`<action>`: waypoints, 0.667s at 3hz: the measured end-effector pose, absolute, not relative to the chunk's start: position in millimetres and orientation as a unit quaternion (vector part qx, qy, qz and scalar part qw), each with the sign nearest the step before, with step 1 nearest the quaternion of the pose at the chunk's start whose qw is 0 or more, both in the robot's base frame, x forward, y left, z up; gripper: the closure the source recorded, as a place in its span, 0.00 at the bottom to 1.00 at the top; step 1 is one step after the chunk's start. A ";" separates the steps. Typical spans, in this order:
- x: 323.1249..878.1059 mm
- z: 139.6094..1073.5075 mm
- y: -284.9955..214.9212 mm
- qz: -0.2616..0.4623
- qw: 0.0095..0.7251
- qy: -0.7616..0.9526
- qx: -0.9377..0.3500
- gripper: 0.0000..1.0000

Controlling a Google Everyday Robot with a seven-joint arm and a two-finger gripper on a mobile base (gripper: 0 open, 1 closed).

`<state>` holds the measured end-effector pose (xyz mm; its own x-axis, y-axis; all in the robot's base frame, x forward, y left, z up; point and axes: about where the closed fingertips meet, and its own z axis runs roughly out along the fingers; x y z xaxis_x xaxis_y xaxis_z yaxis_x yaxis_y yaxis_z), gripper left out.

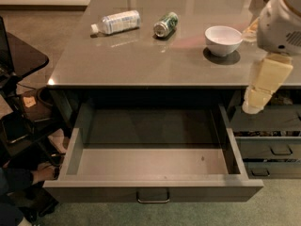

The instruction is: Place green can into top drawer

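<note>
The green can (166,24) lies on its side at the back of the grey counter top (141,60), its silver end facing the camera. The top drawer (153,192) is pulled wide open below the counter, its inside bare, with a small curved metal handle (153,197) on its flat front. My gripper (254,100) hangs at the right, pale and pointing down past the counter's front edge, just beyond the drawer's right side. It is far from the can and holds nothing that I can see.
A clear plastic bottle (116,21) with a white label lies left of the can. A white bowl (223,40) stands on the counter's right. Narrower dark drawers (273,147) are at the lower right. A black stand and clutter (19,102) are at the left.
</note>
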<state>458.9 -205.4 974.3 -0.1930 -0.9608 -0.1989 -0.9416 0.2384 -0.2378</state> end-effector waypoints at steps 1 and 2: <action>509.5 962.7 -184.1 -0.018 0.138 0.762 -0.632 0.00; 573.0 948.7 -152.3 0.003 0.131 0.749 -0.649 0.00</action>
